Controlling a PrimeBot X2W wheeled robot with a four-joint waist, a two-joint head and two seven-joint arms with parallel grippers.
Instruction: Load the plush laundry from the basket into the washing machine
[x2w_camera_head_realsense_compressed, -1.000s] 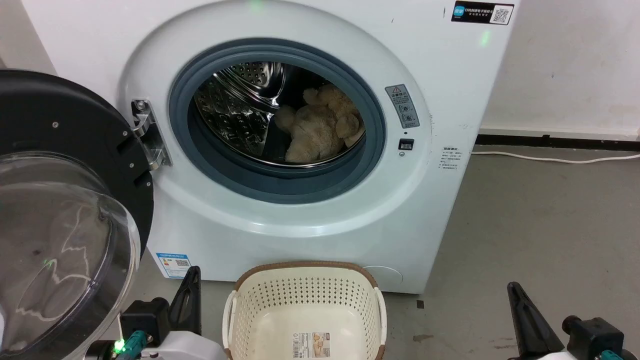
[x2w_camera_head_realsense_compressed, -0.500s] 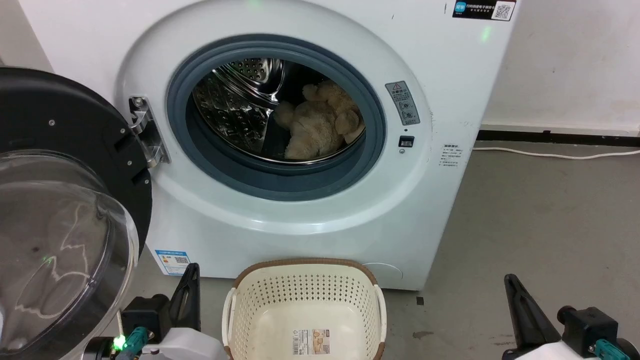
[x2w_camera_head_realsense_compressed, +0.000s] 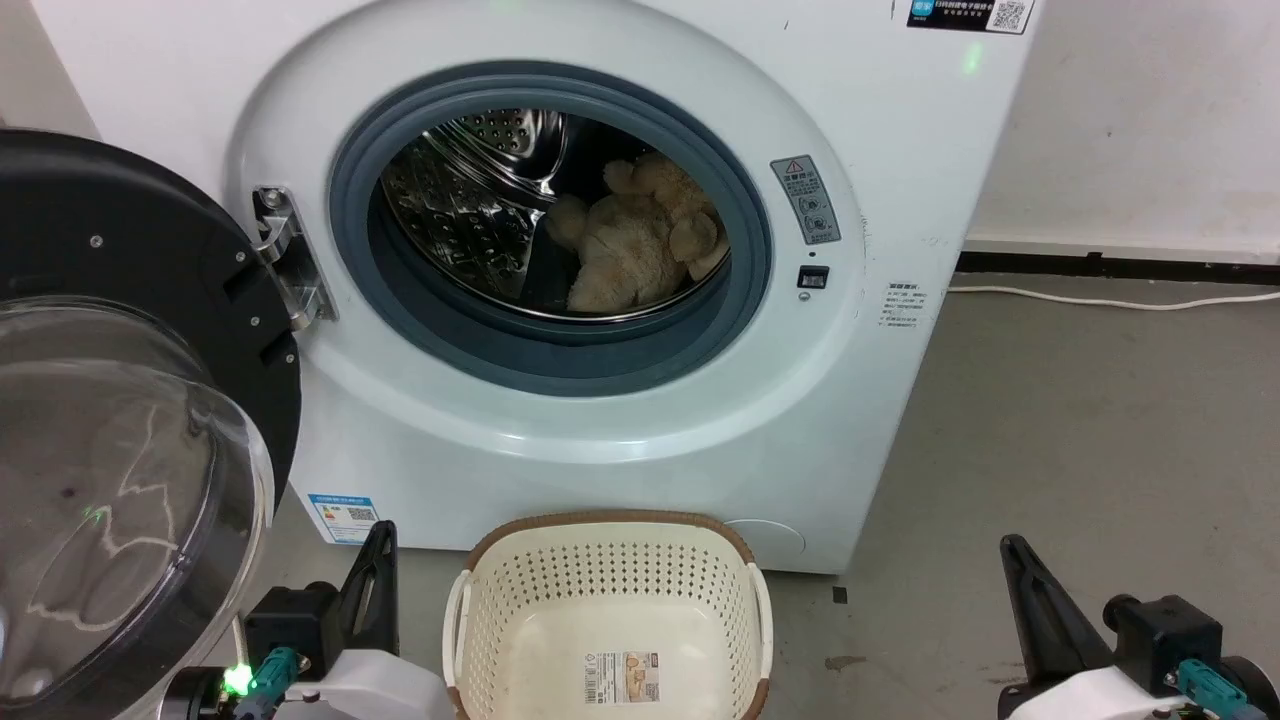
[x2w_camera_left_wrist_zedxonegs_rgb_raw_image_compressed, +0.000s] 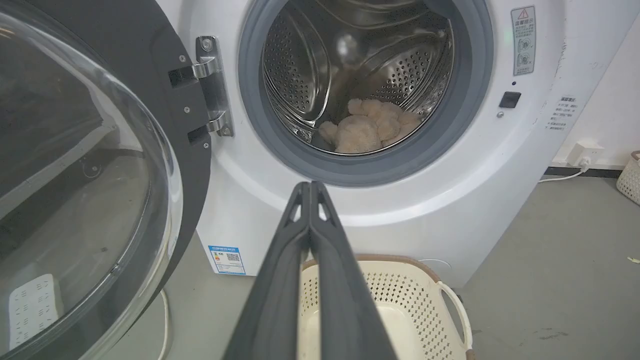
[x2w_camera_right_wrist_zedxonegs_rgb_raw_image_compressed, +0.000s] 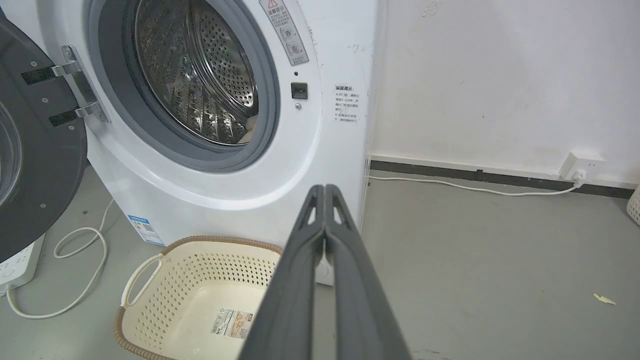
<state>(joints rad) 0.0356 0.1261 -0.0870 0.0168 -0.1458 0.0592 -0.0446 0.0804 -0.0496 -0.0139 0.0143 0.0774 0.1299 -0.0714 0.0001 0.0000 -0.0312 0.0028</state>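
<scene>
Your stuffed toy (x2w_camera_head_realsense_compressed: 640, 245) lies low in the washing machine (x2w_camera_head_realsense_compressed: 600, 420) drum, well ahead of and above both sets of fingertips. Its long axis slants up toward the right. Your left gripper (x2w_camera_left_wrist_zedxonegs_rgb_raw_image_compressed: 310, 184) and right gripper (x2w_camera_right_wrist_zedxonegs_rgb_raw_image_compressed: 325, 187) sit low on either side of the basket (x2w_camera_head_realsense_compressed: 610, 600), which stands between them. Their fingers point at the washer front, and both pairs of jaws are pressed together on nothing. The door (x2w_camera_head_realsense_compressed: 120, 400) hangs open to the left of your left fingers.
</scene>
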